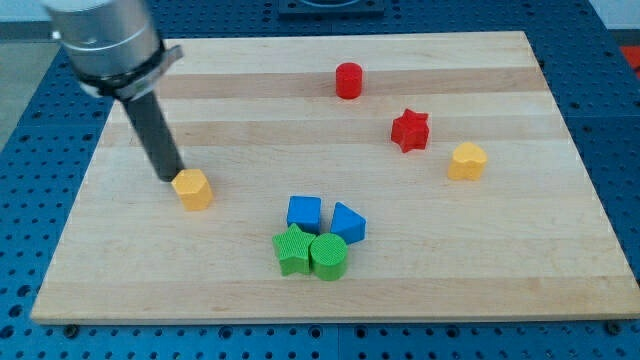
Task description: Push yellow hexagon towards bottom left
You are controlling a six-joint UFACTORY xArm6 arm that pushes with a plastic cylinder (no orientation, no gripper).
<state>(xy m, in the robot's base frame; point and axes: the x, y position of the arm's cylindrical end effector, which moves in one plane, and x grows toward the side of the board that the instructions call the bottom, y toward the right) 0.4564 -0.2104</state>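
Observation:
The yellow hexagon [192, 188] lies on the left part of the wooden board [330, 290]. My tip [171, 178] rests on the board just to the upper left of the hexagon, touching or almost touching its edge. The dark rod rises from there toward the view's top left. A second yellow block [467, 160], perhaps heart-shaped, lies far off at the right.
A blue cube [304, 212], a blue triangle [347, 222], a green star [293, 249] and a green cylinder [328, 256] cluster at the bottom centre. A red cylinder [348, 80] and a red star [409, 130] lie at the upper right.

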